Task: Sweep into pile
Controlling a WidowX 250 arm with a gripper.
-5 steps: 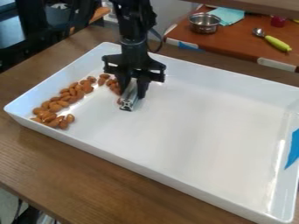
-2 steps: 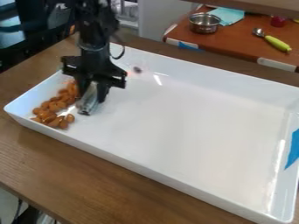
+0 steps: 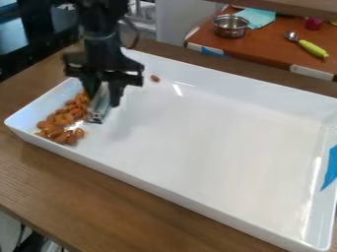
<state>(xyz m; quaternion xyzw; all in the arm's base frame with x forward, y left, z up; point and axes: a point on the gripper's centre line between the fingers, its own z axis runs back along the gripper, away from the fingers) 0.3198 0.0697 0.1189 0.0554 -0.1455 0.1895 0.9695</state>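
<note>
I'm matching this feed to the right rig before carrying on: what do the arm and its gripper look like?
The arm is black, with a chunky upper section and a narrower, rounded wrist part. A thin dark cable curves out beside it. The gripper is black too, with a wide, angular crosspiece and two fingers.

A smooth, glossy, plastic-like finish is shown by the tray [image 3: 211, 138], wood grain by the table [image 3: 118, 197], and shiny metal by the bar [image 3: 99, 106] and pot [image 3: 230, 28].
</note>
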